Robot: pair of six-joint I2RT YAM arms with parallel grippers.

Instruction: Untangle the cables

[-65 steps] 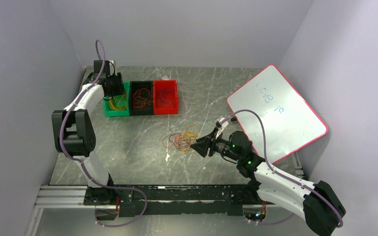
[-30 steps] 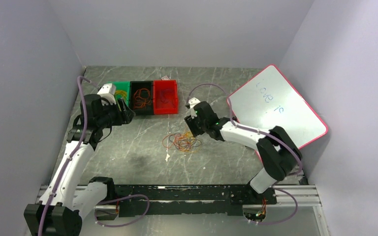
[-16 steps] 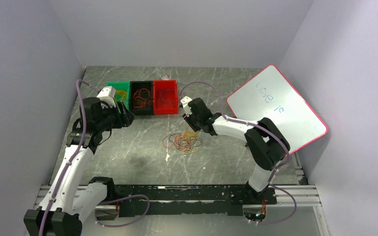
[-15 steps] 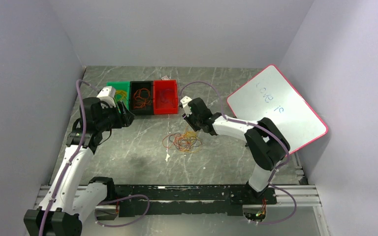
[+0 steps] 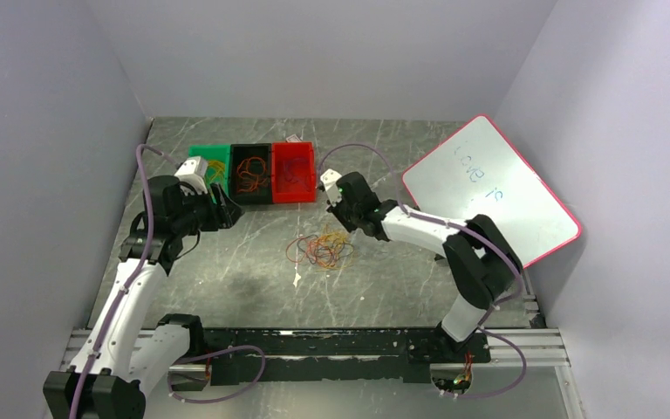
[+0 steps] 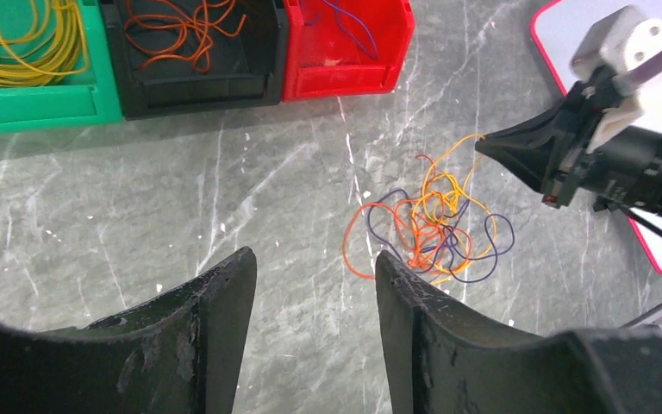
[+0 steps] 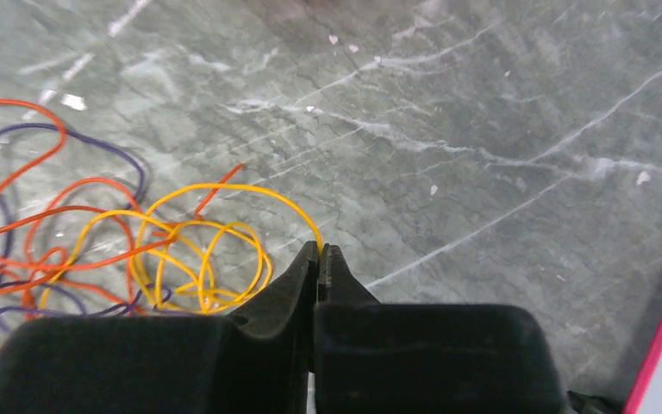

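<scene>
I had my right gripper pinched shut on a yellow cable; the pile lay just left and nearer. My left gripper hung open.

I am holding my left tool open above the grey counter, nothing between its fingers. Beyond it, orange, yellow and purple cables are lying tangled, and my right tool, tip closed, is pinching a yellow cable at the tangle's edge.
</scene>
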